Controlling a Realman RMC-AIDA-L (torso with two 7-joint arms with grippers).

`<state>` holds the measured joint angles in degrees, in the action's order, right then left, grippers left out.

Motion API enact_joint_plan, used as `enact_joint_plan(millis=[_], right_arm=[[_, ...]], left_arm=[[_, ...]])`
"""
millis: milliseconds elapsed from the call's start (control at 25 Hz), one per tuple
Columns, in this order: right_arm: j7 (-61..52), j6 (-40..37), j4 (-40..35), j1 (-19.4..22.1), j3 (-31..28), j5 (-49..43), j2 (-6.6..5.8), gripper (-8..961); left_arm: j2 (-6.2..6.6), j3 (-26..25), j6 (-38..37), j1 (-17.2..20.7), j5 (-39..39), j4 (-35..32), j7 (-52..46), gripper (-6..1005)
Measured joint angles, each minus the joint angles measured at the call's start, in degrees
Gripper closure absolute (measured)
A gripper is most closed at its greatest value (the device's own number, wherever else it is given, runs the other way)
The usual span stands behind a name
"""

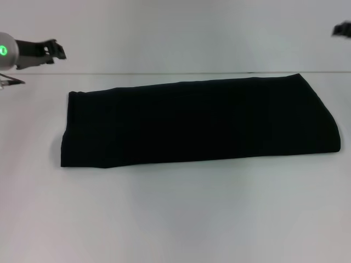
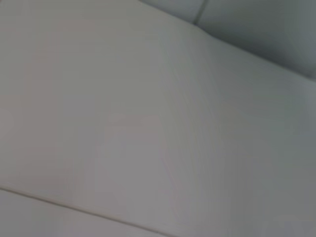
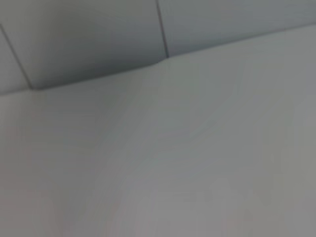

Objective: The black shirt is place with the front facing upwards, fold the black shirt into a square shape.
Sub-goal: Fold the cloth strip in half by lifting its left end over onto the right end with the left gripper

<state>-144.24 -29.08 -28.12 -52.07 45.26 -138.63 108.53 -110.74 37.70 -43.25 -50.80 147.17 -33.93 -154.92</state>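
Observation:
The black shirt (image 1: pixel 200 121) lies flat on the white table (image 1: pixel 175 219) in the head view, folded into a long horizontal band with no lettering showing. My left gripper (image 1: pixel 55 50) hovers at the far upper left, well away from the shirt's left end. Only a dark tip of my right gripper (image 1: pixel 343 29) shows at the upper right edge, also clear of the cloth. Both wrist views show only bare pale table surface and wall seams.
A thin seam in the tabletop runs just behind the shirt. A wide stretch of white tabletop lies in front of the cloth and to its left.

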Motion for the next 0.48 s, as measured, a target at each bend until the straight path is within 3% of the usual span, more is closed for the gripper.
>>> enact_joint_plan(millis=[160, 360, 480], right_arm=[[0.13, -10.75, -6.16, 2.28, -5.77, 0.74, -1.91, 708], [4.38, -29.76, -12.84, 9.73, -11.46, 12.31, -1.11, 394], [9.59, -40.12, -11.45, 15.11, -13.01, 22.24, -0.94, 249]], left_arm=[[-0.38, -3.01, -4.69, 2.61, -3.13, -3.88, -0.40, 766], [-1.83, -4.18, -16.94, 9.96, -16.95, -7.39, 5.72, 480], [-1.65, -6.32, -25.67, 14.49, -26.27, -4.92, 10.01, 362]])
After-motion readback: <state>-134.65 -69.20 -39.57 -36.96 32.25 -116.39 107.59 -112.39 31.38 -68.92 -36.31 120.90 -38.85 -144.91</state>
